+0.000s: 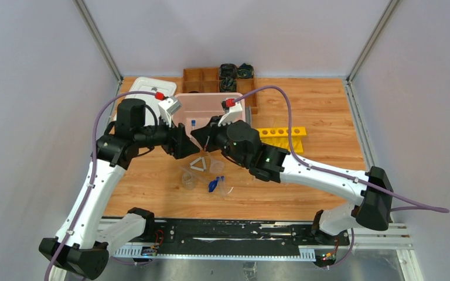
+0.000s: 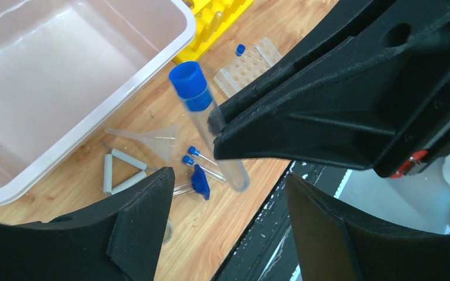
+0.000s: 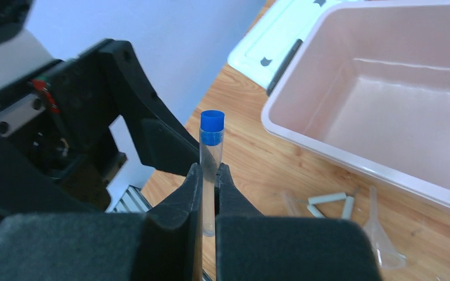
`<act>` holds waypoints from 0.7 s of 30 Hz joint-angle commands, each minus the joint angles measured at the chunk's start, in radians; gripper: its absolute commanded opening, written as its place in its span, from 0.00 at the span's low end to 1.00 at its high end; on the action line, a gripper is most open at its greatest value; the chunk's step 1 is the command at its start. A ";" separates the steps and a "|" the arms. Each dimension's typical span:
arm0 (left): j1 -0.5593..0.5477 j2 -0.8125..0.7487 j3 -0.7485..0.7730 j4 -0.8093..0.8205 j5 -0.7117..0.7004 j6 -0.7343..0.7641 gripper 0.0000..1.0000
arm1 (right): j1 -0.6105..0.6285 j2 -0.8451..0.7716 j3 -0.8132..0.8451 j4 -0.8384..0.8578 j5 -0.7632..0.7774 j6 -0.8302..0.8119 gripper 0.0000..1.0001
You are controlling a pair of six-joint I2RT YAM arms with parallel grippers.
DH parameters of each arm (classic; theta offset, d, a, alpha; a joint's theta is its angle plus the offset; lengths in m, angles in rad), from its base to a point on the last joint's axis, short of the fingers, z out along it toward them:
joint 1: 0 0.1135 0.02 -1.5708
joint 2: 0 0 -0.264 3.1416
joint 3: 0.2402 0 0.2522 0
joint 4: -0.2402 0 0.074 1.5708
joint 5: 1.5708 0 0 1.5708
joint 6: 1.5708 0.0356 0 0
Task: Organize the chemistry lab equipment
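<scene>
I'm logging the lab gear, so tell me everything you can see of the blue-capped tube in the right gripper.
The tube is a slim clear cylinder, glass or plastic, with a rounded bottom and a blue cap. It looks empty. The right gripper clamps it about mid-body in the air near the pink bin, cap end poking out. Nothing else touches it.

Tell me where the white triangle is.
Top view, mid-table: the triangle lies flat on the wood just on the near side of the pink bin, with the clear funnel right beside it.
</scene>
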 commanded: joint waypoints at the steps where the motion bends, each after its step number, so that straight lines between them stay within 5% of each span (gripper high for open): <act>1: 0.005 -0.005 -0.002 0.044 0.058 -0.033 0.72 | 0.031 0.026 0.051 0.083 0.034 0.020 0.00; 12: 0.005 -0.004 -0.004 0.057 0.051 -0.009 0.18 | 0.041 0.014 0.027 0.107 0.039 0.017 0.02; 18: 0.005 -0.003 -0.007 0.027 0.040 0.050 0.01 | 0.011 0.017 0.112 -0.094 0.053 0.011 0.45; 21: 0.004 -0.009 -0.009 0.016 0.044 0.102 0.00 | -0.032 0.038 0.192 -0.252 -0.030 0.031 0.50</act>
